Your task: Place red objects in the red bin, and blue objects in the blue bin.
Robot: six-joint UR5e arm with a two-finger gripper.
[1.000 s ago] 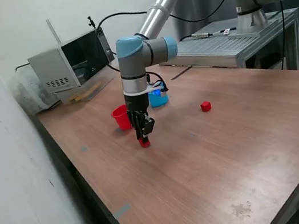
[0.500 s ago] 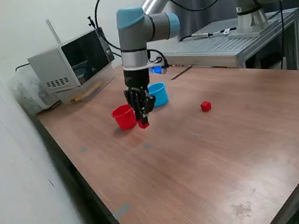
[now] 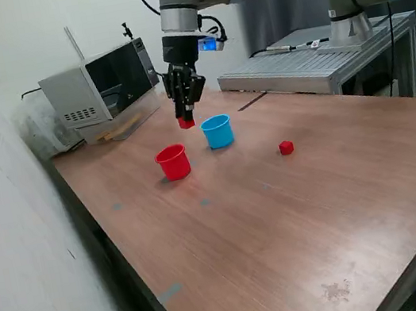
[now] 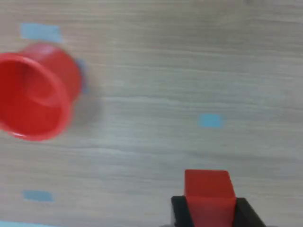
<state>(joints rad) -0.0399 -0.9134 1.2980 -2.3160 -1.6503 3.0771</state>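
Observation:
My gripper (image 3: 185,119) is shut on a small red cube (image 3: 185,122) and holds it high above the table, slightly in front and to the exterior view's right of the red cup (image 3: 173,162). In the wrist view the cube (image 4: 209,196) sits between the dark fingertips (image 4: 179,210), and the red cup (image 4: 32,97) stands open and upright off to one side. The light blue cup (image 3: 218,131) stands upright just to the exterior view's right of the red cup. A second red cube (image 3: 286,147) lies on the table further right. No dark blue cubes show.
A grey box-like appliance (image 3: 95,85) stands at the back of the wooden table (image 3: 300,220). A grey metal bench (image 3: 321,63) with the arm's base stands behind. Small blue tape marks (image 4: 209,121) dot the tabletop.
The gripper has lifted the red cube off the table, rising and moving back a little to high above the table.

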